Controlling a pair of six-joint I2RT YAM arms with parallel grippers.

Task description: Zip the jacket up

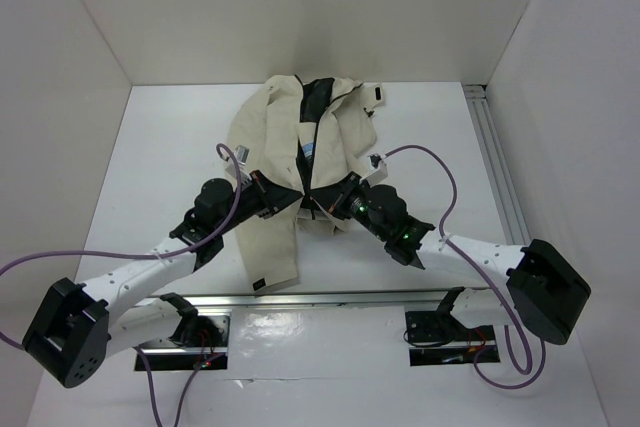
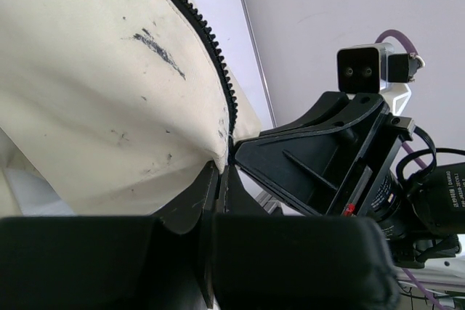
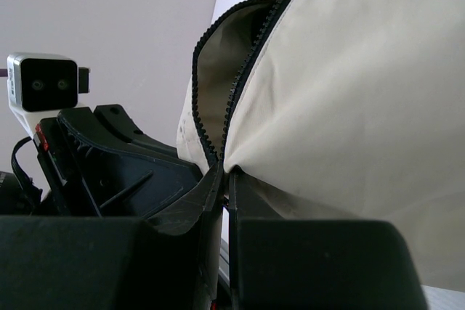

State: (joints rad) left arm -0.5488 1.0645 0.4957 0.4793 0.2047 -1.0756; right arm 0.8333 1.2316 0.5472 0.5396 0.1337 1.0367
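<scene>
The cream jacket (image 1: 268,142) lies flat at the middle back of the table, collar at the far side, front partly open with black lining showing. Its dark zipper line (image 1: 308,162) runs toward me. My left gripper (image 1: 292,201) and right gripper (image 1: 335,209) meet at the jacket's bottom hem by the zipper. In the left wrist view the left gripper (image 2: 220,168) is shut on the jacket's (image 2: 87,92) zipper edge (image 2: 211,41). In the right wrist view the right gripper (image 3: 225,172) is shut on the jacket's (image 3: 349,92) hem where the two rows of teeth (image 3: 247,63) join.
An aluminium rail (image 1: 497,172) runs along the table's right side and another rail (image 1: 330,297) lies across the front by the arm bases. Purple cables (image 1: 445,187) loop off both wrists. White walls close in the back and sides.
</scene>
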